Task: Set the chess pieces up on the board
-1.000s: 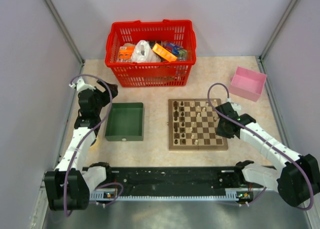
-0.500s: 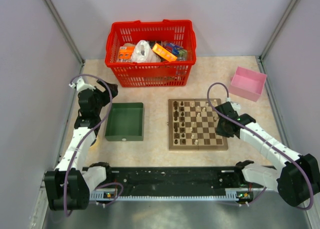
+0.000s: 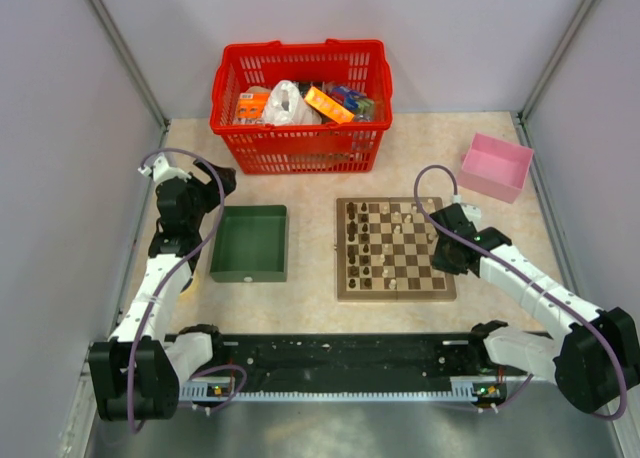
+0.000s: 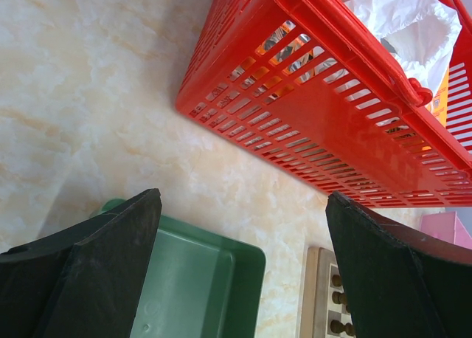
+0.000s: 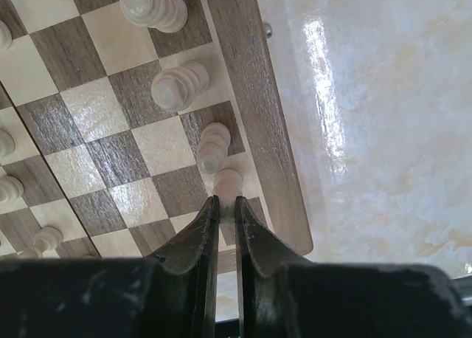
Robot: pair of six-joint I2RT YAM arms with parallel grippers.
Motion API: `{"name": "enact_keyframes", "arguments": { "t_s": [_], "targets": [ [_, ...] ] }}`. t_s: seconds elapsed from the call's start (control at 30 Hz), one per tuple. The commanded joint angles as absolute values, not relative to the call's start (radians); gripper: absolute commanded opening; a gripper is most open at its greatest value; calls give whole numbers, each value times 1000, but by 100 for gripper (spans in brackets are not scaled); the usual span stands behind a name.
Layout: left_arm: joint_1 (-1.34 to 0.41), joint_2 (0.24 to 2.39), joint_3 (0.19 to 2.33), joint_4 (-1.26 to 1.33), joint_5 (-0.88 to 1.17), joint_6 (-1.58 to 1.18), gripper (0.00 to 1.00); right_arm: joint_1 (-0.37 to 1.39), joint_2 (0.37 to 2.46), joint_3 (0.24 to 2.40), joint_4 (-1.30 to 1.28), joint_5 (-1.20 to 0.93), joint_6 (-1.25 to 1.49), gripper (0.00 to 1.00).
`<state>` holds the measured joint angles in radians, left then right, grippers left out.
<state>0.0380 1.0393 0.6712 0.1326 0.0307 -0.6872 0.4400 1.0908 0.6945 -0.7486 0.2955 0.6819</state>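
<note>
Nothing on the desk [image 3: 310, 290] has visibly shifted in the overhead view since a second ago: both arms, the board [image 3: 395, 295] and every container sit where they did.

On the right, the right gripper [image 5: 226, 200] hangs over the right edge of the board, its two fingers drawn in until only a thin slit separates them. A pale piece [image 5: 227, 181] sits right at the fingertips and looks pinched between them, standing on a square in the column next to the board's rim. Just beyond it in that same column stand three more pale pieces, one after another. Other pale ones show at the left edge of the wrist view.

From above, the chess pieces [image 3: 365, 248] are spread over the board, dark ones mostly in the left columns and pale ones toward the right and far side. The board lies flat in the middle of the desk, right of the green tray [image 3: 248, 276].

Over on the left, the left gripper [image 4: 242, 198] is spread wide with nothing between its fingers. It hovers above the far end of the green tray, close to the near wall of the red basket [image 3: 300, 153]. That basket stands at the far side of the desk and is filled with packets and a white bag. A pink box [image 3: 490, 184] rests near the far right corner, well apart from the board.
</note>
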Motion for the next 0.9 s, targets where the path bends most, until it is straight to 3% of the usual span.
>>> {"name": "enact_keyframes", "arguments": {
  "t_s": [0.0,0.3,0.87],
  "targets": [
    [44,1048,676,193,40,-696,99,430,1097,716,-752,334,681,8],
    [43,1043,670,189,35,-693,99,430,1091,718,-752,330,680,9],
    [43,1037,666,187,35,-692,99,430,1037,781,-772,299,637,36]
  ]
}}
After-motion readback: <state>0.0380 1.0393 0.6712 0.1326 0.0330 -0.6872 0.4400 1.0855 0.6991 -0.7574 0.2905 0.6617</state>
